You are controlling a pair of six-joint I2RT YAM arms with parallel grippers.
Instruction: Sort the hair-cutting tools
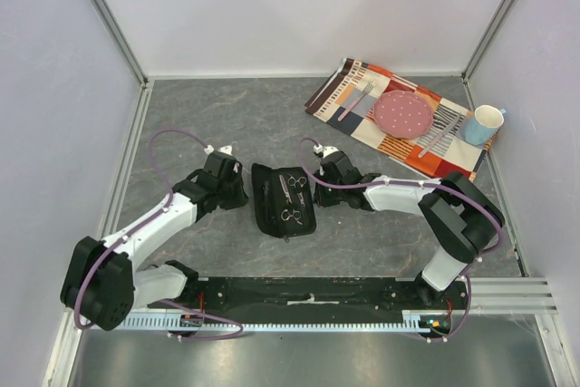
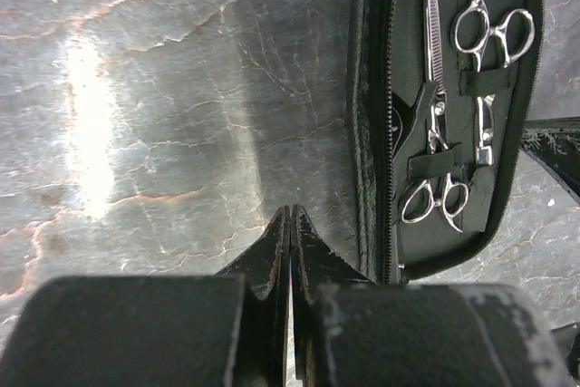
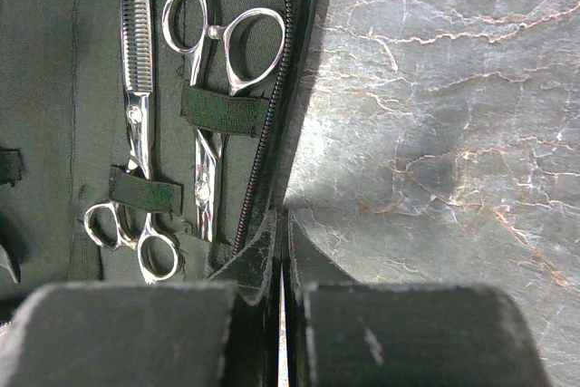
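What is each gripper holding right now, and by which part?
Nothing. The left gripper and right gripper are both shut with nothing between their fingers, either side of the open black case; the scissors sit strapped inside.

Flat black rectangular fabric case [image 1: 272, 208] lay open on the grey marbled tabletop [image 1: 227, 115], near centre. Inside were slim silver ring-handled scissors [image 1: 287, 187] at the far end and a second silver pair [image 1: 292, 216] nearer. Left gripper [image 1: 236, 193] sat just left of the case and right gripper [image 1: 327, 184] just right. Far right, a striped placemat [image 1: 362, 129] held a pink plate [image 1: 403, 113].
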